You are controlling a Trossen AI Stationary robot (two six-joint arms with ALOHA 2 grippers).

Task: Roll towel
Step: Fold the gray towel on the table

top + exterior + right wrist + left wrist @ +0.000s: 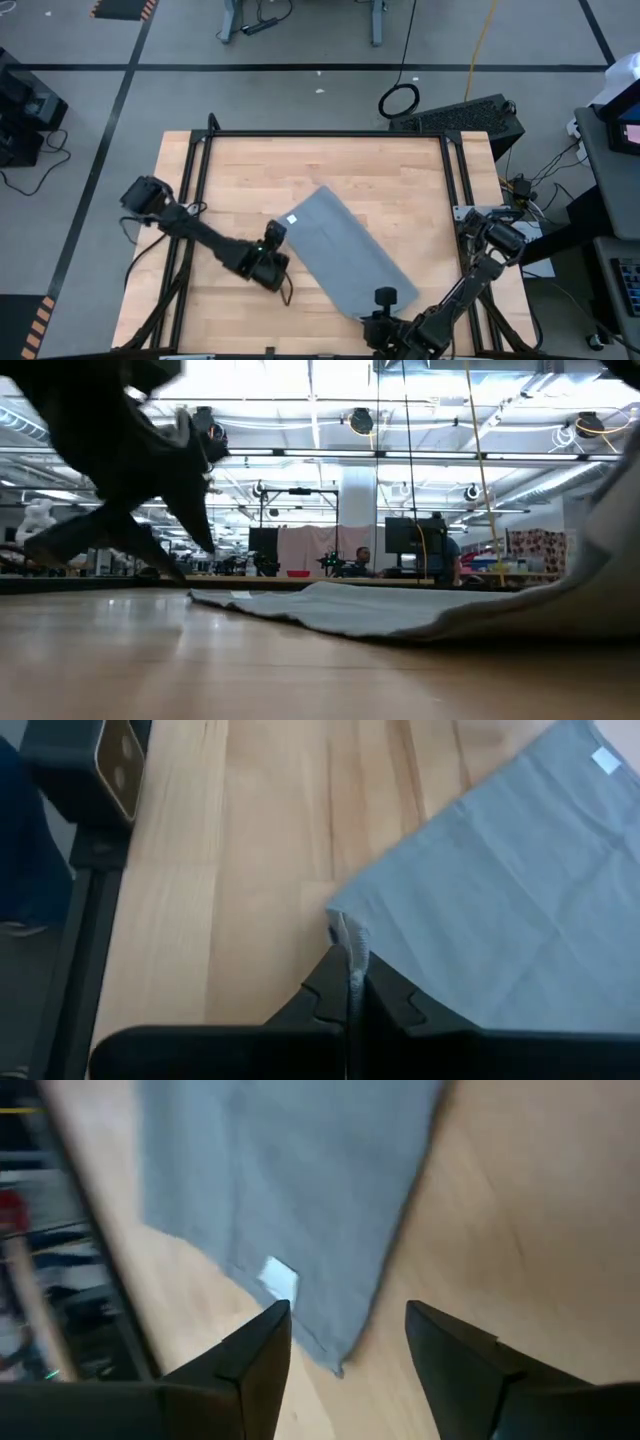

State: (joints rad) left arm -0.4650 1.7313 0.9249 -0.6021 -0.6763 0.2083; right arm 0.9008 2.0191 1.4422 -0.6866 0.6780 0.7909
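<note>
The grey-blue towel [345, 250] lies spread flat and slantwise on the wooden table [230, 170]. A white label [292, 218] sits by its far left corner. My left gripper [277, 237] is open just above that labelled corner [340, 1360], one finger on either side of it, touching nothing. My right gripper [385, 298] is shut on the towel's near corner at the table's near edge. In the low view the towel [380, 610] rests flat and rises at the picture's right [600, 550]. My right gripper pinches the towel's near corner [348, 932] between its two fingers. The fingers come slanting down from the table's near right side. The corner stands up a little between the fingertips, and the rest of the towel [520, 890] lies on the table.
A black metal frame [300, 134] runs along the table's far and side edges. Bare wood shows left of and beyond the towel [260, 840]. A black case [470, 118] stands off the far right corner.
</note>
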